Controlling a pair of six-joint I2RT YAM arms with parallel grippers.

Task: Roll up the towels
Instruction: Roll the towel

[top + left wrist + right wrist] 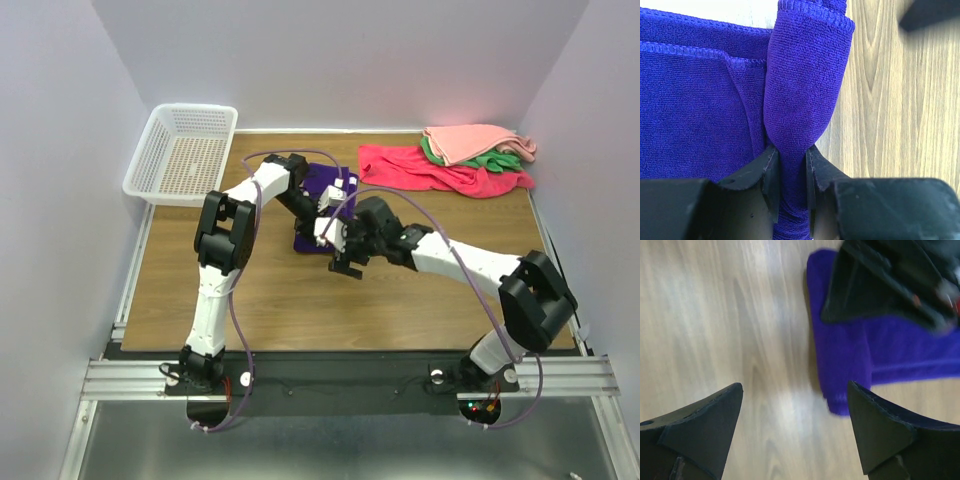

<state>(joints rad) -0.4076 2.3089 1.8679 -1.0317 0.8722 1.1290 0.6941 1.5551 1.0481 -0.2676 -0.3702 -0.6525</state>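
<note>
The deep purple towel (322, 187) lies in the middle of the table, partly under both arms. Its near edge is rolled into a thick fold (805, 75). My left gripper (790, 172) is shut on that rolled edge; it shows in the top view (322, 215). My right gripper (795, 405) is open and empty, hovering over bare wood just beside the roll's end (840, 365); it also shows in the top view (348, 262). A red towel (420, 168), a salmon-pink towel (470, 140) and a green towel (495, 160) are piled at the back right.
A white mesh basket (185, 155) stands at the back left corner. The wooden table (300, 310) has a metal rail along its near edge. Light walls close in on three sides.
</note>
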